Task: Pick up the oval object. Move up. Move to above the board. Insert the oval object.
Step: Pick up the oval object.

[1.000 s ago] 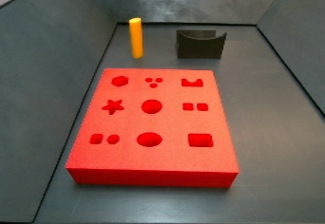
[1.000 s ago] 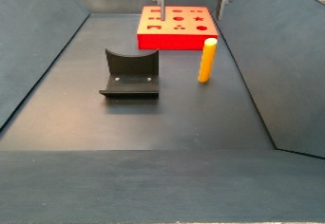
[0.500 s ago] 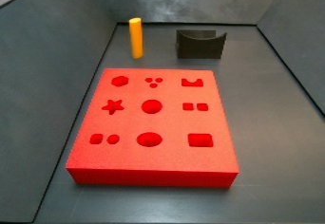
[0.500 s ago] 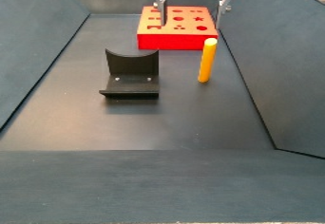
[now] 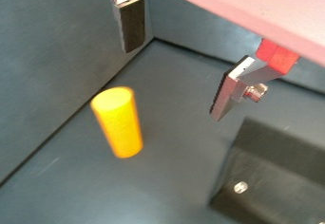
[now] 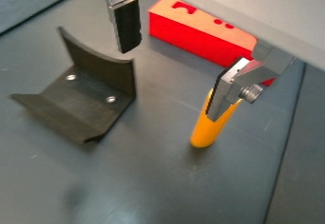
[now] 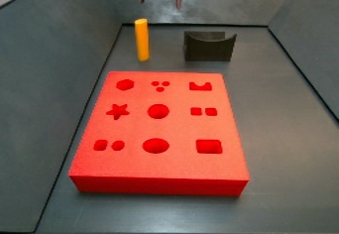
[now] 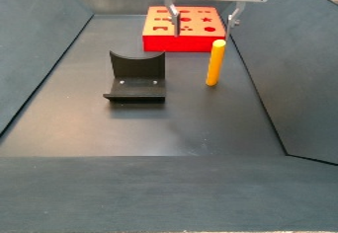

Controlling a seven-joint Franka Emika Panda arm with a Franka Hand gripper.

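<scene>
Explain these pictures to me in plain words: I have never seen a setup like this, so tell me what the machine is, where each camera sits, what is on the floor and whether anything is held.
This is a robot arm ending in a gripper with two flat silver fingers.

Two cameras ride on its wrist and look down past the fingers; two more stand beside the dark floor.

On the floor stand a slim orange peg, upright, a flat red board with shaped holes, and a dark L-shaped fixture, part of the rig.

The gripper is open and holds nothing. It hangs above the floor, with the peg standing free below it, beside one finger in a wrist view.
</scene>
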